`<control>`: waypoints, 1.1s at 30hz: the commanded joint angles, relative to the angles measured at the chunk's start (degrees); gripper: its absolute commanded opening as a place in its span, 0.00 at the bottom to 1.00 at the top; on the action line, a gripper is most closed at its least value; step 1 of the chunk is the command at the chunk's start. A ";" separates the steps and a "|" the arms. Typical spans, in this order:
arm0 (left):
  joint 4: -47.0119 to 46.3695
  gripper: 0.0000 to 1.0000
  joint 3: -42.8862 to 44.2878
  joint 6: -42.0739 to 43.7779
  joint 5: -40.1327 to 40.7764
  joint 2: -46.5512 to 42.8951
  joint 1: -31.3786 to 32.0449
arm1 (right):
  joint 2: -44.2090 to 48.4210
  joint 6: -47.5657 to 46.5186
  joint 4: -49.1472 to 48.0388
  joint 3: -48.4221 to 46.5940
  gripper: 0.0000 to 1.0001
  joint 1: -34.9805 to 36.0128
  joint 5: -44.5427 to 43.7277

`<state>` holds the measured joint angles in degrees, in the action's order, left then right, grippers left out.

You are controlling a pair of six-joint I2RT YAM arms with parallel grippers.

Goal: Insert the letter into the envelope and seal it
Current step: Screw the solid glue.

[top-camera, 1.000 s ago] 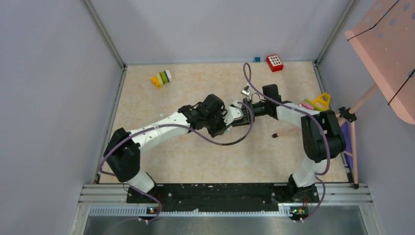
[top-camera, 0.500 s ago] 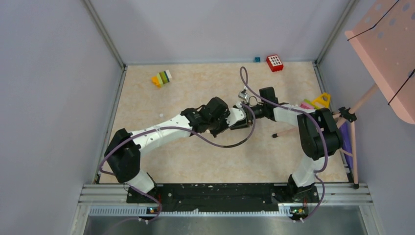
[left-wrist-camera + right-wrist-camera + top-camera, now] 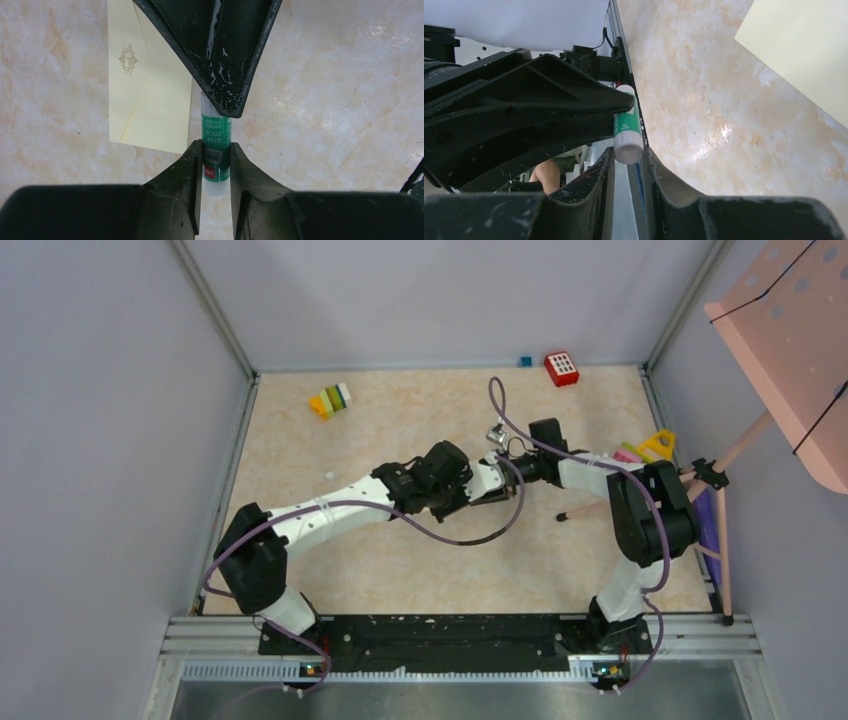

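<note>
Sealing the envelope (image 3: 150, 110): my left gripper (image 3: 216, 147) clamps the glue stick (image 3: 216, 130), right gripper (image 3: 628, 155) pinches its white end — next, I judge, a straight pull to uncap.

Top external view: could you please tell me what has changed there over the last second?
The two wrists drew slightly closer together over the middle of the table. The right gripper closed its fingers around the white cap end of the glue stick. The left gripper kept its hold on the stick's body. The coloured block stack and the red block stayed put.
</note>
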<state>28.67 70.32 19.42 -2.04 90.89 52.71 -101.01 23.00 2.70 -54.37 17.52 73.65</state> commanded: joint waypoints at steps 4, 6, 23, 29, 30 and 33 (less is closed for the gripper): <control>1.19 0.00 1.38 -0.93 -5.12 0.62 -0.21 | -0.24 -19.87 14.55 -5.60 0.16 1.22 -0.33; 2.63 0.00 2.22 -1.34 -8.69 1.14 -0.87 | -0.41 -30.96 23.62 -8.03 0.16 1.86 -1.47; 13.41 0.00 9.78 -3.32 -47.11 7.44 -13.41 | 8.77 -50.66 30.24 -5.09 0.16 3.62 -5.55; 15.30 0.00 9.99 -2.97 -56.77 10.16 -15.25 | 13.89 -51.11 25.72 -2.16 0.19 4.68 -7.86; 15.88 0.00 10.18 -2.72 -57.89 10.62 -15.30 | 14.79 -51.64 25.23 -1.62 0.20 4.83 -7.94; 18.19 0.00 10.89 -1.61 -61.25 12.10 -15.87 | 17.71 -53.26 23.31 -0.12 0.24 5.28 -7.95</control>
<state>42.94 78.52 17.08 -53.52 101.73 37.43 -88.09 -26.00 31.38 -55.92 21.76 67.16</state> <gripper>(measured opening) 0.268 0.221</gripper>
